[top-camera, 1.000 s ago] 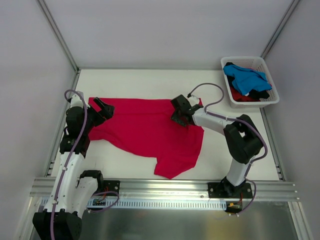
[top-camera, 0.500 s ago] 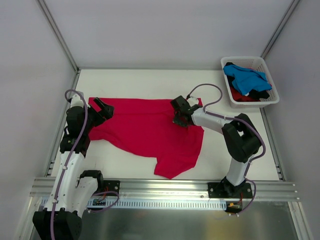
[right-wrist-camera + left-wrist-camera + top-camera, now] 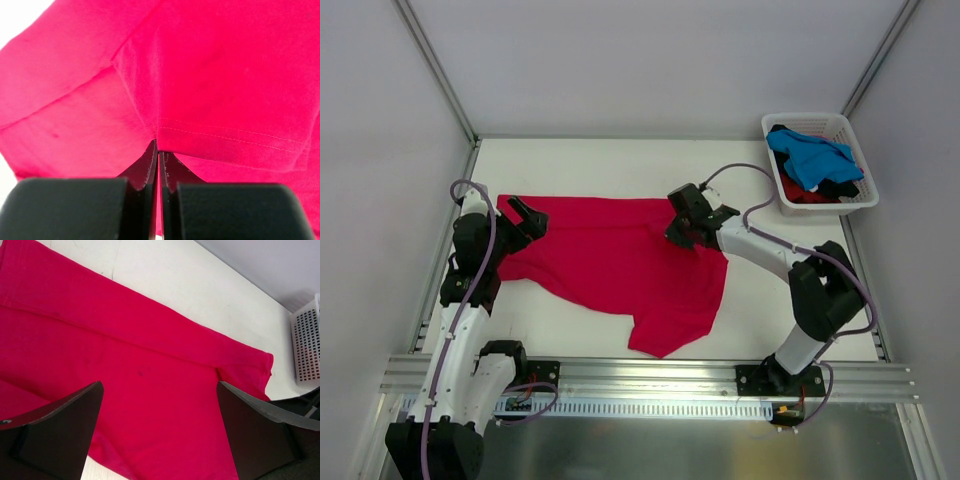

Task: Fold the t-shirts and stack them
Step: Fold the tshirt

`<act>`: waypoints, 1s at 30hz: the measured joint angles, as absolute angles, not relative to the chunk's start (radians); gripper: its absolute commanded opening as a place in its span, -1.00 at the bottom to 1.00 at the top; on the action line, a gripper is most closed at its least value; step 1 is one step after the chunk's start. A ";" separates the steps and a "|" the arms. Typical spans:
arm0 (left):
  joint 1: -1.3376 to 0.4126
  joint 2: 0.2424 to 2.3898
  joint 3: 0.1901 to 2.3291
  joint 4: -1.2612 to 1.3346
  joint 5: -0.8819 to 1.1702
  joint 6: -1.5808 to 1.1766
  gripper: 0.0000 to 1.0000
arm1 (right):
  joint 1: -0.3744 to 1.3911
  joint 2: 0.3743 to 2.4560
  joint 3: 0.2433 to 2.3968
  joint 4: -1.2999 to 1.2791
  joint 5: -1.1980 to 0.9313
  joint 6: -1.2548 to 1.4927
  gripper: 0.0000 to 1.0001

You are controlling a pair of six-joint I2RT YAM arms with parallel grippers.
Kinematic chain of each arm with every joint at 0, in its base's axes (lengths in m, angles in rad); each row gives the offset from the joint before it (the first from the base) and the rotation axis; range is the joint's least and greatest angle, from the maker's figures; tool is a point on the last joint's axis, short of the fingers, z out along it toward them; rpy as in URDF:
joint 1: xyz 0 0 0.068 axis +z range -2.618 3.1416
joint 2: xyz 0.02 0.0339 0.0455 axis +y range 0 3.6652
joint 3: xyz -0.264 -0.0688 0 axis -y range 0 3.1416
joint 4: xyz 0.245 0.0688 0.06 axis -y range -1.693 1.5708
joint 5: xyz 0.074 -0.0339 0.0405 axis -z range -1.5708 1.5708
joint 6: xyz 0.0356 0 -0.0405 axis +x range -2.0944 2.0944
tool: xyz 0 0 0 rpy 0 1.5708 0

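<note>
A crimson-red t-shirt [image 3: 610,255] lies spread across the middle of the table. My right gripper [image 3: 682,232] is shut on its hemmed sleeve edge [image 3: 225,137] at the shirt's upper right; a thin strip of red cloth shows between the closed fingers [image 3: 149,167]. My left gripper [image 3: 525,222] is open over the shirt's left part, and the red cloth [image 3: 150,390] shows between its two dark fingers [image 3: 55,430], which hold nothing. A bright blue t-shirt [image 3: 810,157] lies on top of dark and red ones in the basket.
A white slatted plastic basket [image 3: 835,125] stands at the back right corner and also shows at the right edge of the left wrist view [image 3: 306,347]. Metal frame rails run along the table's sides and front edge [image 3: 650,372].
My right gripper has shifted slightly right and back with the sleeve edge in it, and its forearm has swung outward. The left arm has not moved.
</note>
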State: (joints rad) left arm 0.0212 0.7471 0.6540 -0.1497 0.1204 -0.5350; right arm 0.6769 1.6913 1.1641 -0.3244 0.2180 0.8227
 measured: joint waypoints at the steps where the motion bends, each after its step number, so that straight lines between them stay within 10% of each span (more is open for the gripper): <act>1: 0.021 0.746 0.652 -0.149 0.120 -0.535 0.97 | 0.676 1.681 1.164 -0.324 0.215 0.829 -0.99; 13: 0.021 0.717 0.623 -0.155 0.121 -0.535 0.97 | 0.661 1.659 1.123 -0.322 0.149 0.861 -1.00; 23: 0.017 0.731 0.601 -0.156 0.145 -0.551 0.92 | 0.644 1.711 1.104 -0.423 0.088 0.733 0.36; 30: -0.083 0.852 0.609 -0.156 0.184 -0.610 0.82 | 0.620 1.686 1.122 -0.505 0.083 0.577 0.37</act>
